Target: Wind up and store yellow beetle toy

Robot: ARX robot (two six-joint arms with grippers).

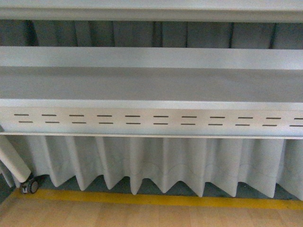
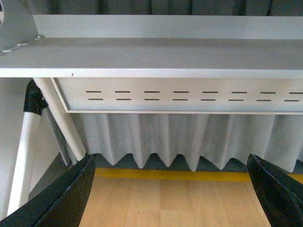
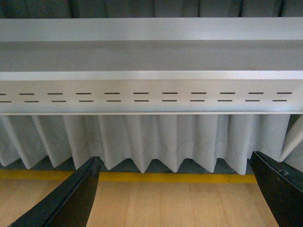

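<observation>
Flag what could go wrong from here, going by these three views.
1. No yellow beetle toy shows in any view; the left gripper and right gripper are open and empty, so any reach would likely be blind.
2. The slotted shelf edge lies ahead of both grippers; advancing upward might strike it.
3. A slanted white leg shows near the left gripper and could snag it.

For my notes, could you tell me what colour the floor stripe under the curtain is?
The stripe is yellow; front view.
</observation>
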